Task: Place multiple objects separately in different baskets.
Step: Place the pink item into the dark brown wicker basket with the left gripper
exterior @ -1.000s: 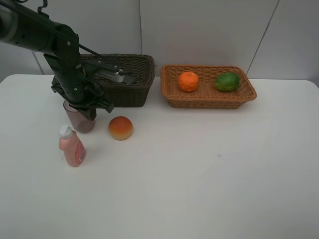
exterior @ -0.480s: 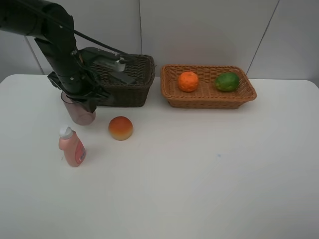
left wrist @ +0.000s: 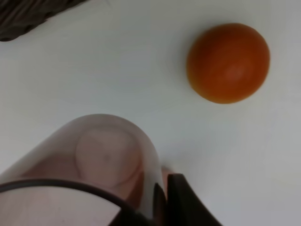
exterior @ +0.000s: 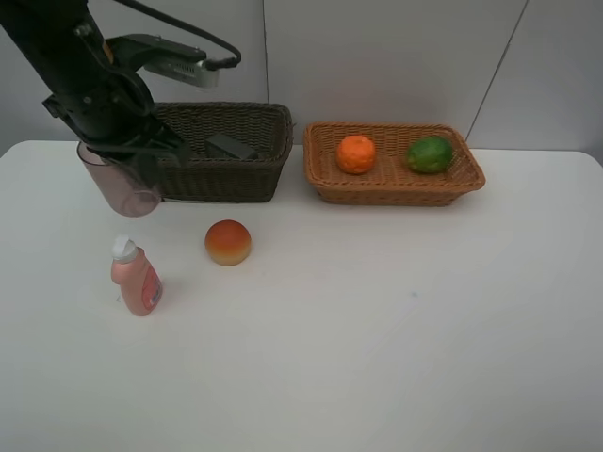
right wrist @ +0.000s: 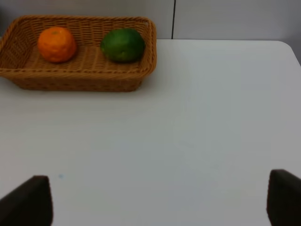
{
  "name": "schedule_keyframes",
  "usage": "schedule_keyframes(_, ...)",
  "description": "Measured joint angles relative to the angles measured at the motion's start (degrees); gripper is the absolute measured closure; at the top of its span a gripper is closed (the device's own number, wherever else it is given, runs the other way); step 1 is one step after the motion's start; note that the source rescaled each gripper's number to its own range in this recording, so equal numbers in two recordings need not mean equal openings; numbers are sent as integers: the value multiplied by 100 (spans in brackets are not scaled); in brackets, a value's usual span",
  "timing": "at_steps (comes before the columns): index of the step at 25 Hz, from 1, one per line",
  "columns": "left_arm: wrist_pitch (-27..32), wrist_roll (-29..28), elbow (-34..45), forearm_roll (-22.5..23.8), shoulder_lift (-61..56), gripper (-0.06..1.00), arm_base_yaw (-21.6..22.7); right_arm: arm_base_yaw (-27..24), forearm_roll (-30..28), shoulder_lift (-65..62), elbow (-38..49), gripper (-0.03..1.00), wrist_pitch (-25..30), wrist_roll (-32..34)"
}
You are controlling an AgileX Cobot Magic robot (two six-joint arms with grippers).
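Exterior high view shows you the left gripper (exterior: 141,174) closed on the rim of the translucent purplish cup (exterior: 113,188), holding it tilted just beside the left end of the dark brown basket (exterior: 236,174); its base looks clear of the white table (exterior: 377,311). From the left wrist view you can see one dark fingertip (left wrist: 181,202) pressed against the outside of the cup (left wrist: 103,160) wall, with the red-yellow peach-like fruit (left wrist: 228,62) on the table beyond and a corner of the dark brown basket (left wrist: 28,12) at the frame's edge. Inside that basket lies the black rectangular bottle (exterior: 231,148). The peach-like fruit (exterior: 228,242) sits on the table in front of the dark basket, and the pink bottle with white cap (exterior: 137,280) stands upright near it, apart from both it and the cup. To the right, the light orange-tan basket (exterior: 391,193) holds the orange (exterior: 356,153) and the green round fruit (exterior: 431,154), side by side but not touching. Your right gripper (right wrist: 157,202) shows only in the right wrist view: its jaws are spread wide with nothing between them, above bare table, well apart from the light basket (right wrist: 80,80) with the orange (right wrist: 56,44) and green fruit (right wrist: 122,44).
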Motion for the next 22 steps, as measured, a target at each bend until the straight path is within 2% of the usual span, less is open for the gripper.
schedule_keyframes(8,63,0,-274,6,-154,94,-28,0,0,0,0,-3,0,0)
schedule_keyframes(14,31,5,-1173,266,-94,94,121,0,0,0,0,-3,0,0)
schedule_keyframes(22,-439,20,-2385,456,746,94,584,0,0,0,0,-3,0,0)
